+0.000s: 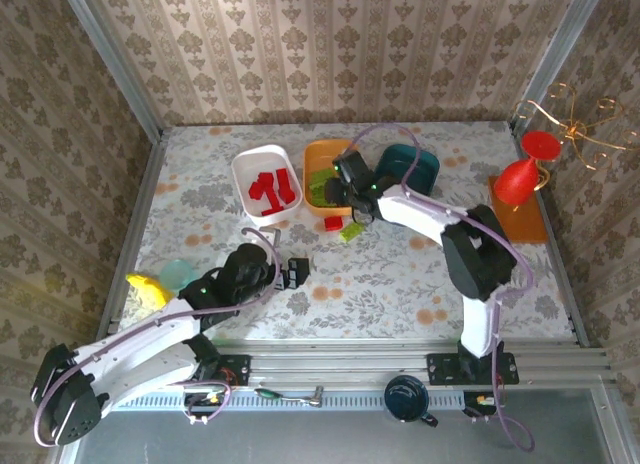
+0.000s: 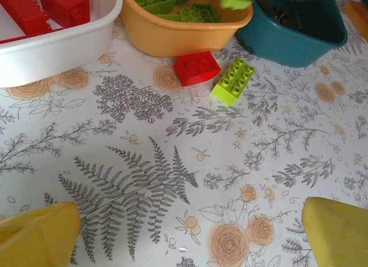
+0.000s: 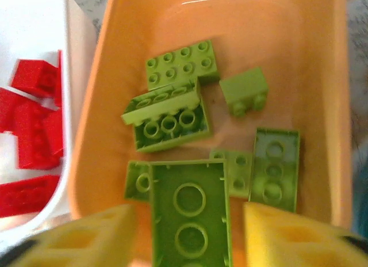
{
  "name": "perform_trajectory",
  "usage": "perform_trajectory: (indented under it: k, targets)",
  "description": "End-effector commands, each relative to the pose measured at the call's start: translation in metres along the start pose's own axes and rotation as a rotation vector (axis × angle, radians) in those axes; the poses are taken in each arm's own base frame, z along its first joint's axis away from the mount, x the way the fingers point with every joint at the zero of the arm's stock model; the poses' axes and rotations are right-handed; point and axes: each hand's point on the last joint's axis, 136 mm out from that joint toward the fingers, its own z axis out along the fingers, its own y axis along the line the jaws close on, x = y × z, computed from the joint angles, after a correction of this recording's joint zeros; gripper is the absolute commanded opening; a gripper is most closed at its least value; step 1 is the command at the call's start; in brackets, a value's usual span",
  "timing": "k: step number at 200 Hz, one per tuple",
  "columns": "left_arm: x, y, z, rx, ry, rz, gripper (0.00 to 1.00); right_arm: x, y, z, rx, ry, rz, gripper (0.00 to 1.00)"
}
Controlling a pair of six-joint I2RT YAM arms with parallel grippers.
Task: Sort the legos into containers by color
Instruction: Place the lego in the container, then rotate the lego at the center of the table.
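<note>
From above, three tubs stand in a row toward the far edge of the tabletop: a white tub (image 1: 243,170) with red bricks (image 1: 272,191) in it, an orange tub (image 1: 318,148) and a teal tub (image 1: 420,166). The right claw (image 1: 347,191) hangs over the orange tub. The left claw (image 1: 298,272) sits low over the middle of the tabletop, toward the near edge. A loose red brick (image 1: 333,223) and a loose green brick (image 1: 351,231) lie on the tabletop, just beside the orange tub's near end.

The left wrist view shows the left claw's yellow fingers (image 2: 37,235) spread wide with nothing between them. The two loose bricks lie well ahead of them, close together but apart, both studs up. The green one is turned at a slant.

The right wrist view looks down into the orange tub, where several green bricks (image 3: 183,64) lie scattered. The right claw's fingers (image 3: 86,241) stand apart, and a big green brick (image 3: 190,215) sits hollow side up between them. A sliver of orange shows on each side of it, so it looks let go, though blur leaves that unsure.

The bricks should be light, hard and stiff, with smooth, slightly slippery walls. The best hold is probably across the two long flat sides, low near the tabletop, with the fingers squared to the green brick's slant.
</note>
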Motion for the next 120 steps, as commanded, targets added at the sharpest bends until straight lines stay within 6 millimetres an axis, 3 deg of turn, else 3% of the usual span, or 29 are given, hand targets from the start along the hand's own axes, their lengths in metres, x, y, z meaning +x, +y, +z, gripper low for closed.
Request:
perform_trajectory:
  k: [1, 16, 32, 73, 98, 120]
  targets:
    - [0.000, 0.002, -0.008, -0.010, 0.003, -0.010, 1.00, 0.001, 0.004, 0.003, 0.001, 0.051, -0.076, 0.72]
    - [0.001, 0.002, -0.010, -0.008, -0.003, -0.014, 1.00, -0.005, 0.012, -0.011, -0.025, 0.011, -0.098, 0.80]
    - [0.001, 0.004, -0.010, -0.009, -0.007, -0.018, 1.00, 0.003, 0.012, -0.028, -0.025, -0.008, -0.123, 0.84]
    - [0.002, 0.004, -0.006, -0.013, -0.005, -0.017, 1.00, 0.055, -0.004, -0.060, -0.039, -0.002, -0.123, 0.92]
    - [0.004, 0.005, -0.004, -0.019, 0.000, -0.019, 1.00, 0.095, -0.016, -0.063, -0.057, 0.058, -0.135, 0.93]
    - [0.006, 0.006, -0.003, -0.021, 0.004, -0.026, 1.00, 0.122, -0.029, -0.050, -0.021, 0.124, -0.173, 0.94]
